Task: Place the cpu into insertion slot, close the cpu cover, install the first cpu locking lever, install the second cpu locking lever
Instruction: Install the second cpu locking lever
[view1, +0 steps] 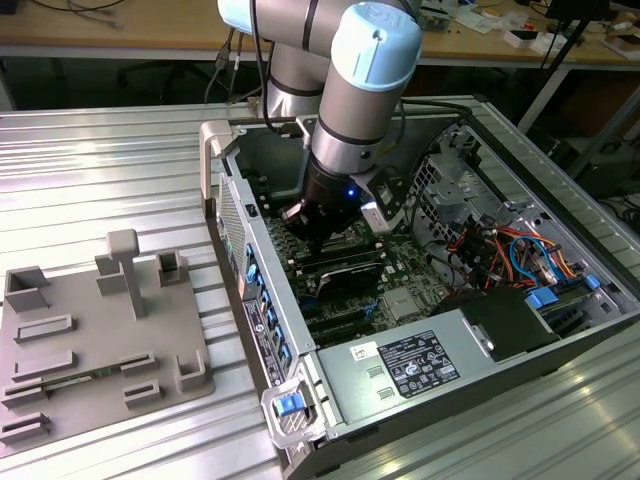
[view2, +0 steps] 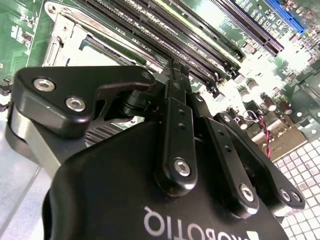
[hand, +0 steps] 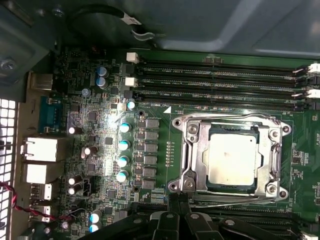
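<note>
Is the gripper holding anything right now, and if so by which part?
Nothing held. The gripper has its fingers together with nothing between them, hovering above the motherboard; the cpu already sits in its socket under the cpu cover.

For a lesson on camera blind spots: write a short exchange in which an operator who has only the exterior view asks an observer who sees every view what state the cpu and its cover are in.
Operator: The arm blocks my sight. What lies beneath it?
Observer: In the first wrist view, the cpu sits seated, silver top up.
Operator: Is anything closed over it?
Observer: Yes, the cpu cover lies flat, framing it.
</note>
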